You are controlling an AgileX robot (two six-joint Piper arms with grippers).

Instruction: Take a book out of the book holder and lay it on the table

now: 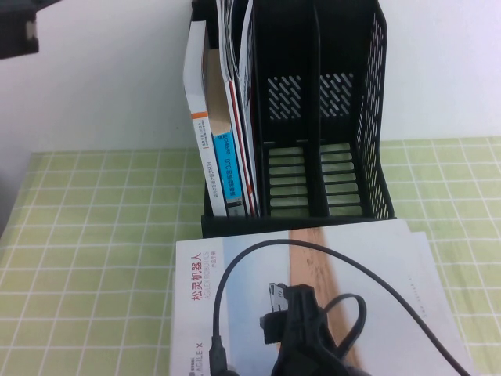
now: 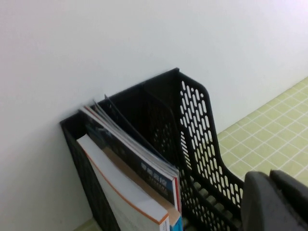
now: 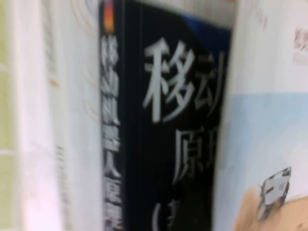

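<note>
- Book [image 1: 329, 274]: near edge cut off by the high view's bottom; centre covered by the right arm and cable.
- Right gripper [image 1: 275, 313]: fingers not discernible.
- Left gripper [image 2: 276, 202]: only a dark corner in the left wrist view, cut by the edge.
- Book holder [image 1: 368, 117]: top cropped; left compartment's floor hidden by the upright books [image 1: 223, 133].
- Right wrist view: blurred; black-covered book [image 3: 163, 125], lettering partly legible.

Surface: table [image 1: 102, 235], yellow-green cloth with white grid lines.
Resting on it, rear: black book holder [image 1: 376, 117], upright against the wall.
Resting on it, front: a stack of books, the book [image 1: 376, 266] flat on top, just before the holder's base.
</note>
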